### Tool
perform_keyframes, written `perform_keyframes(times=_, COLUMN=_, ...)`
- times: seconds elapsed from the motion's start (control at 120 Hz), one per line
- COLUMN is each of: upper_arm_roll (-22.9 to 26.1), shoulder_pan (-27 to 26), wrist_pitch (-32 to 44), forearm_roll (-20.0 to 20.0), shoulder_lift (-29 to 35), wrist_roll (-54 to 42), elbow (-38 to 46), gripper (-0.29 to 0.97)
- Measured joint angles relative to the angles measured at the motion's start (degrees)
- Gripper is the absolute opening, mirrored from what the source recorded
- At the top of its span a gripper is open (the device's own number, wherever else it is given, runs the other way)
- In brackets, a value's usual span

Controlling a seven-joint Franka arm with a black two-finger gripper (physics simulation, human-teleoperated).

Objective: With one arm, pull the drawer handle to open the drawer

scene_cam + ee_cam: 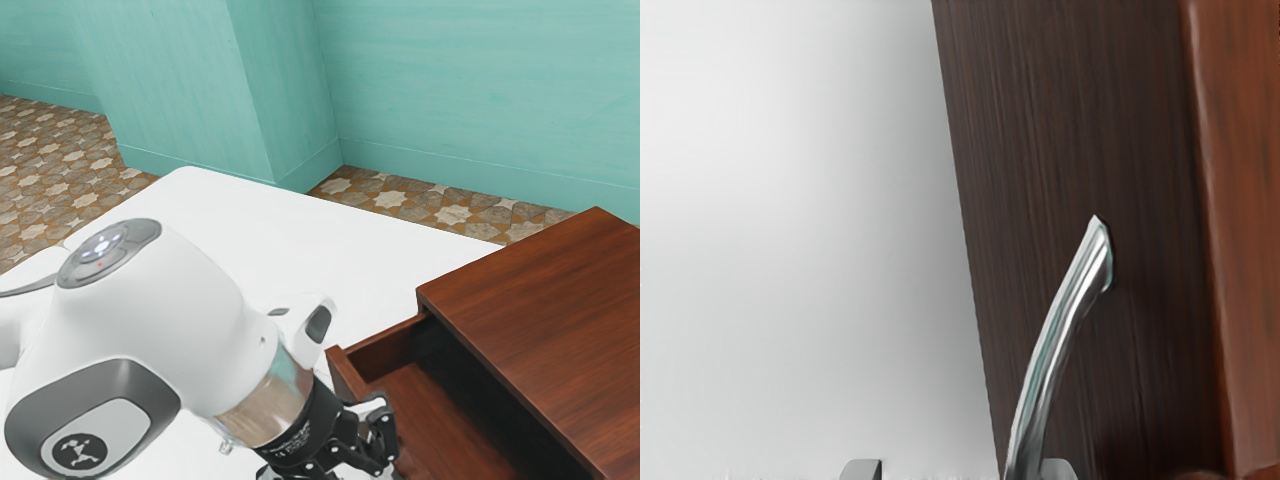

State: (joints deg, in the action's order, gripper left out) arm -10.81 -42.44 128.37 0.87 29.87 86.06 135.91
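End effector (378, 442) fingers (862, 468) spread, silver handle (1062, 335) against one finger, drawer (440, 420) pulled partly out of cabinet (545, 300)

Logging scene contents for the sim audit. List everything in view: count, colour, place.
cabinet: 1, reddish-brown wood, exterior view's right
drawer: 1, same wood, pulled partly out of the cabinet toward the arm
handle: 1, silver metal, on the dark drawer front
table: 1, white, under the arm
floor: brown patterned tiles, beyond the table
walls: teal, behind the table
arm: 1, white and grey, exterior view's lower left
end effector: 1, black, at the drawer front
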Motion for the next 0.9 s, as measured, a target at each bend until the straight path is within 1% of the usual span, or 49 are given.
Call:
perform_keyframes(times=0.583, upper_arm_roll=-0.33, shoulder_pan=-0.58, wrist_pitch=-0.02, forearm_roll=1.12, shoulder_lift=2.78, wrist_roll=0.25, elbow=2.46, gripper=0.13)
perform_keyframes(times=0.9, upper_arm_roll=-0.36, shoulder_pan=-1.32, wrist_pitch=0.05, forearm_roll=2.32, shoulder_lift=6.31, wrist_roll=0.99, elbow=5.23, gripper=0.13)
